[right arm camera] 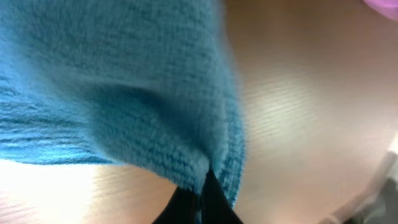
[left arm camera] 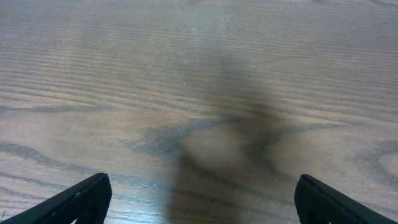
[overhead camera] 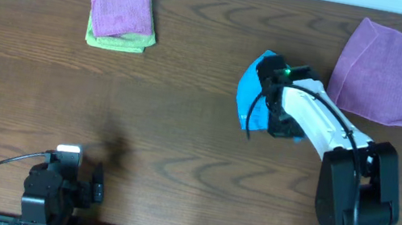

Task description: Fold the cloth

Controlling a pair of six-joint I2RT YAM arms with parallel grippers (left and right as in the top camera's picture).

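The sky-blue cloth (overhead camera: 254, 89) hangs bunched up in the middle right of the table, mostly hidden under my right arm in the overhead view. My right gripper (overhead camera: 271, 100) is shut on the cloth and holds it lifted. In the right wrist view the ribbed blue cloth (right arm camera: 124, 93) fills the upper left, pinched between the closed black fingertips (right arm camera: 202, 202). My left gripper (overhead camera: 95, 185) is open and empty near the front left edge. In the left wrist view its two fingertips (left arm camera: 199, 202) stand wide apart over bare wood.
A large purple cloth (overhead camera: 383, 73) lies at the back right, close to the blue cloth. A small folded purple cloth (overhead camera: 122, 11) sits on a folded lime-green cloth (overhead camera: 117, 41) at the back left. The wooden table (overhead camera: 182, 126) spans the view.
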